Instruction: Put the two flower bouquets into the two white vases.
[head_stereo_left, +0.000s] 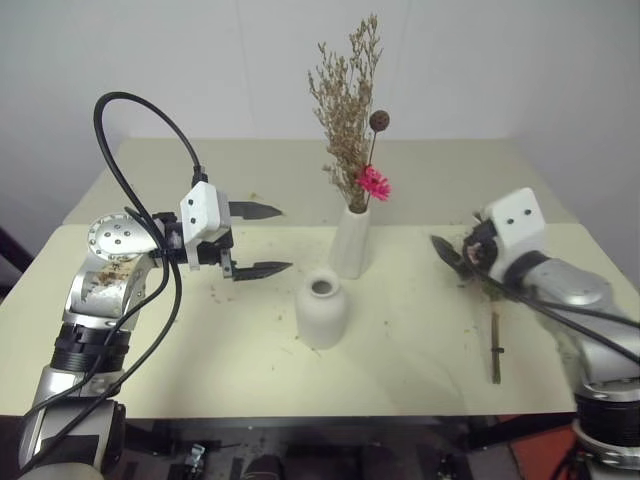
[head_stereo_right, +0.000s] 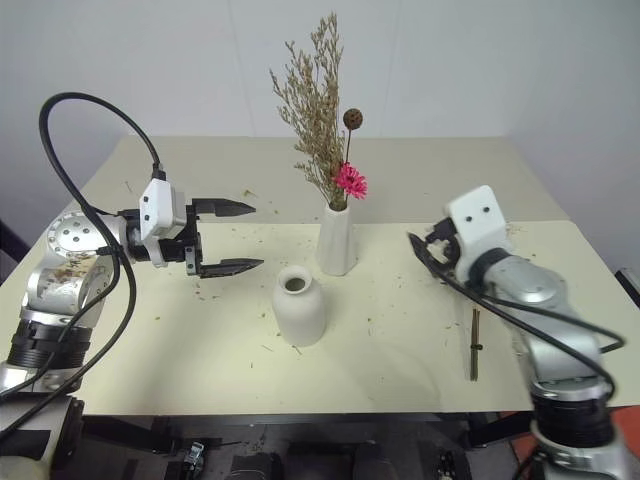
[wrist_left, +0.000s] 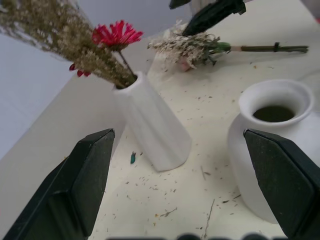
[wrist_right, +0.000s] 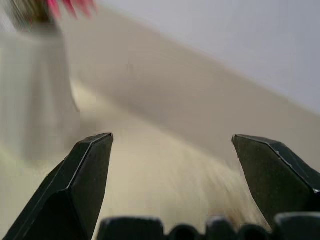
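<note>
The fuller bouquet of cream sprigs and green leaves (wrist_left: 192, 49) lies near the cream table's (head_stereo_left: 420, 340) right edge, light and crushable, best pinched on its stiff brown stem by the empty, wide-open right gripper (head_stereo_left: 452, 256); the left gripper (head_stereo_left: 258, 240) gapes empty too.

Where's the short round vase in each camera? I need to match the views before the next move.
Left eye: short round vase, centre, near the table's front edge.
Right eye: left of centre.
Left wrist: beside the right-hand finger, mouth visible.
Right wrist: not in it.
Shared landmark: tall slim vase holding the dried bouquet, just behind.
</note>
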